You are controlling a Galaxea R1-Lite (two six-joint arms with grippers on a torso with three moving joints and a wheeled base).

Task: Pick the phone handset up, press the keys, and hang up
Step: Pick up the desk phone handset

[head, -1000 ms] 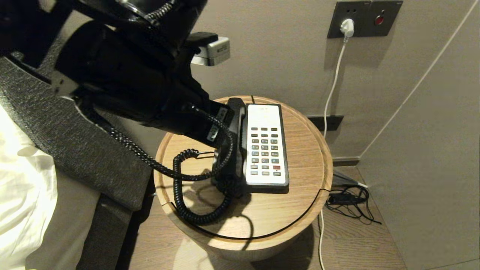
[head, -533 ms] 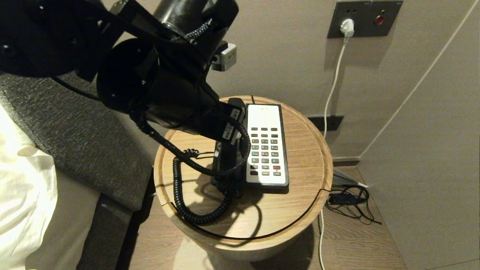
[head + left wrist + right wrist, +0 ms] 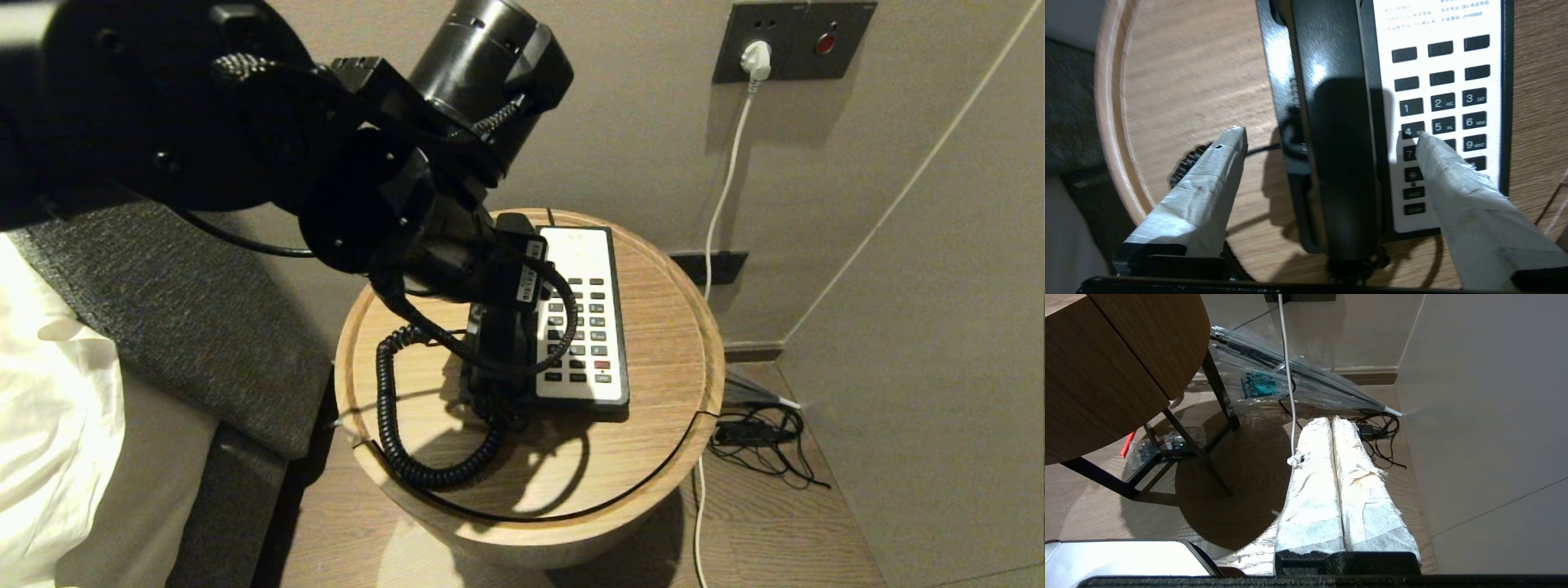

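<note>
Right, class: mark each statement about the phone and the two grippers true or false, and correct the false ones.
1. The phone handset lies on the phone base. True.
2. The left gripper is shut on the handset. False: its fingers are spread either side of it.
3. The right gripper is shut. True.
4. The phone stands on the floor. False: it is on a round wooden table.

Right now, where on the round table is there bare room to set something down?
Bare wood lies between the phone base and the table's right rim, and along the front edge past the coiled cord. The left side is crowded: the cord loops there, and the open left gripper straddles the phone handset on its cradle.
</note>
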